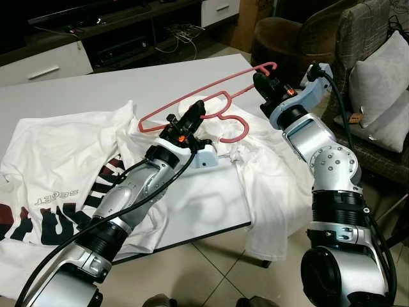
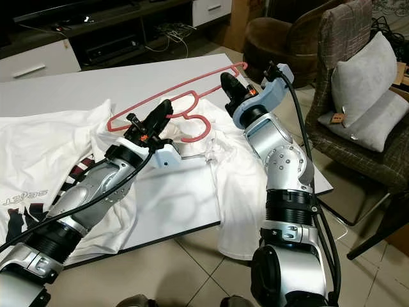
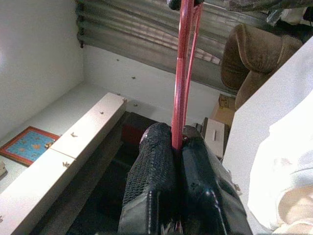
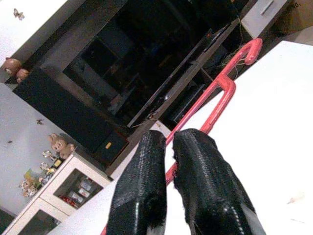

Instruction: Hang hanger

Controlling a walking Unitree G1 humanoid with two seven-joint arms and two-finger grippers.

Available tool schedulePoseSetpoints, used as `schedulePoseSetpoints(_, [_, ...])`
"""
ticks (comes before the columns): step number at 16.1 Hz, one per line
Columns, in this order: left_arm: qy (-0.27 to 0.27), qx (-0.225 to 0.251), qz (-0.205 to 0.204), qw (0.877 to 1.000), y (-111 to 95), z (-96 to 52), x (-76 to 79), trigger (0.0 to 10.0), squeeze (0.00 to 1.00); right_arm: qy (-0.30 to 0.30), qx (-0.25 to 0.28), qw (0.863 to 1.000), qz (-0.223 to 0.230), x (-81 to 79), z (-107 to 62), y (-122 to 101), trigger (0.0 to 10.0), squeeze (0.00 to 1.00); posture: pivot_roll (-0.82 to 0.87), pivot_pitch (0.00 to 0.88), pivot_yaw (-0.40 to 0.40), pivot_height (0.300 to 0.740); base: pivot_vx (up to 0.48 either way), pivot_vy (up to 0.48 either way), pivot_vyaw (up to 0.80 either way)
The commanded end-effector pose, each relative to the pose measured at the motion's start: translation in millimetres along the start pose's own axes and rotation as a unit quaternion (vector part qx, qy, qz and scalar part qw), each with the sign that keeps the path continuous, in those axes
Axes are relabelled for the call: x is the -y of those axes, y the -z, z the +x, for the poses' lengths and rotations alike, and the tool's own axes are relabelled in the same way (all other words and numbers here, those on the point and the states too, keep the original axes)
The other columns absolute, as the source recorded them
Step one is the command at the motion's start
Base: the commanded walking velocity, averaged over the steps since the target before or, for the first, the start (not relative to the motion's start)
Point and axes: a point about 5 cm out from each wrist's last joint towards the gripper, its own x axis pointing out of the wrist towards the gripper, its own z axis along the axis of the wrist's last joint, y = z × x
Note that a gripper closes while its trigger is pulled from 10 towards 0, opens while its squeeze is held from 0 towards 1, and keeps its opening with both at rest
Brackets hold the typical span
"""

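Left gripper (image 1: 192, 117) and right gripper (image 1: 261, 83): only the left pinching the thin red plastic hanger (image 1: 185, 102), lifted over white table (image 1: 96, 86) and white T-shirt (image 1: 57, 160); apparently unhung, no rail visible.

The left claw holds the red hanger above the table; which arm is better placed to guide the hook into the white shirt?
Likely left. The left claw grips the red hanger right above the white shirt, near the hook; the right claw is near its far end, holding nothing.

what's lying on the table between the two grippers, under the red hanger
In the left eye view, crumpled white T-shirt fabric on the white table, between the left gripper and right gripper, only the left one shut on the red plastic hanger.
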Motion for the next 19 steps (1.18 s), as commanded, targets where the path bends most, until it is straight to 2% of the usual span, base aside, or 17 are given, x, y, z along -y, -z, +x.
schedulePoseSetpoints(1, [-0.025,0.018,0.009,0.999,-3,4.8,-9.0,10.0,0.00,0.004,0.003,1.000,0.004,0.2,0.3,-1,0.0,0.06,-0.05,0.000,0.015,0.736,0.000,0.000,0.00])
schedulePoseSetpoints(12, [-0.018,0.020,0.011,1.000,-2,4.8,-6.7,10.0,0.02,0.010,0.008,1.000,0.004,4.2,-0.2,0,0.0,0.07,-0.05,0.000,0.020,0.736,0.000,0.000,0.00])
schedulePoseSetpoints(13, [-0.014,0.026,-0.006,1.000,-3,2.9,-5.7,10.0,0.70,0.012,0.009,1.000,0.003,4.9,-0.6,0,0.0,0.06,-0.05,0.000,0.020,0.736,0.000,0.000,0.00])
schedulePoseSetpoints(14, [-0.012,0.033,-0.023,0.999,-5,0.9,-5.4,10.0,1.00,0.015,0.010,1.000,0.000,5.7,-0.9,0,0.0,0.07,-0.05,0.000,0.020,0.736,0.000,0.000,0.00])
schedulePoseSetpoints(16, [-0.005,0.021,-0.005,1.000,-2,0.4,-1.8,10.0,1.00,0.028,0.020,0.999,-0.011,9.1,-1.4,-3,0.0,0.07,-0.05,0.000,0.022,0.736,0.000,0.000,0.00])
schedulePoseSetpoints(17, [0.003,0.008,-0.009,1.000,1,0.9,0.6,10.0,1.00,0.038,0.030,0.999,-0.015,11.7,-1.5,-5,0.0,0.07,-0.05,0.000,0.022,0.736,0.000,0.000,0.00])
schedulePoseSetpoints(18, [0.009,-0.006,-0.021,1.000,4,0.9,2.8,10.0,0.00,0.050,0.044,0.997,-0.026,14.5,-2.1,-8,0.0,0.07,-0.05,0.000,0.023,0.736,0.000,0.000,0.00])
schedulePoseSetpoints(19, [0.009,-0.011,-0.028,1.000,5,0.8,3.3,10.0,0.00,0.055,0.050,0.997,-0.031,15.7,-2.4,-10,0.0,0.07,-0.05,0.000,0.023,0.736,0.000,0.000,0.00])
